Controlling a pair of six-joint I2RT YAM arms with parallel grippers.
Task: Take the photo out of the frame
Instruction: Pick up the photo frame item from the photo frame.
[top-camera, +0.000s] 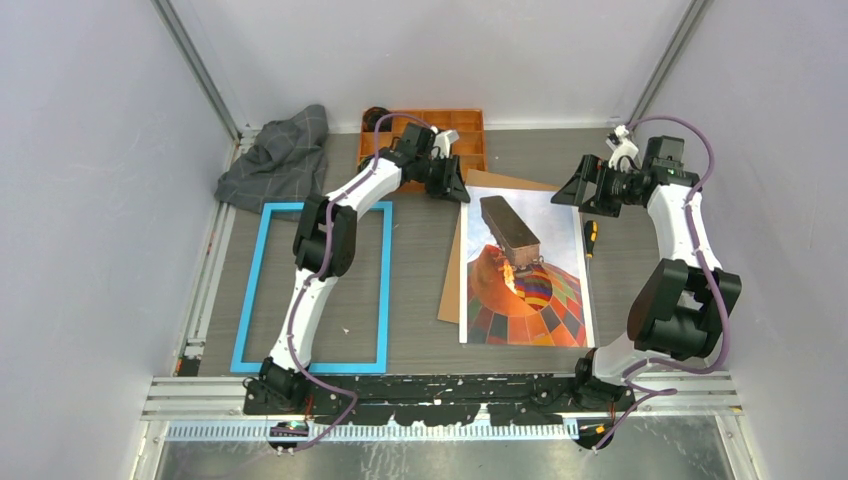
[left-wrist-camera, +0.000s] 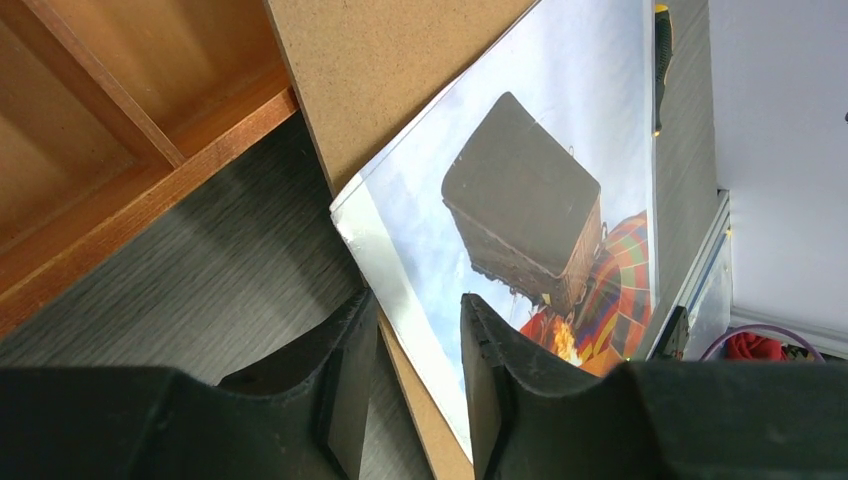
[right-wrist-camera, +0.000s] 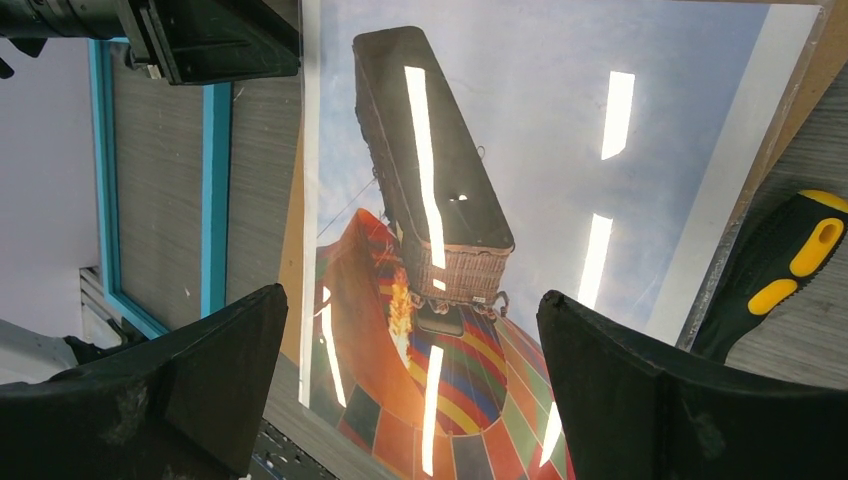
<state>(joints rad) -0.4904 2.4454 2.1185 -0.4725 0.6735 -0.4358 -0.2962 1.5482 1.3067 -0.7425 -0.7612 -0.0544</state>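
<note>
The photo (top-camera: 525, 270) of a hot-air balloon lies face up on the brown backing board (top-camera: 452, 285), right of centre. The blue frame (top-camera: 248, 290) lies apart on the left, with bare table inside it. My left gripper (top-camera: 452, 188) is at the photo's far-left corner. In the left wrist view its jaws (left-wrist-camera: 418, 370) are open a little and straddle the photo's (left-wrist-camera: 560, 120) edge over the board (left-wrist-camera: 400, 70). My right gripper (top-camera: 580, 190) hovers wide open and empty past the photo's far-right corner. The right wrist view shows it (right-wrist-camera: 410, 390) above the photo (right-wrist-camera: 560, 130), with the frame (right-wrist-camera: 213, 200) off to the side.
An orange compartment tray (top-camera: 470, 130) stands at the back, just behind the left gripper. A black and yellow screwdriver (top-camera: 591, 237) lies along the photo's right edge. A grey cloth (top-camera: 280, 160) is bunched at the back left.
</note>
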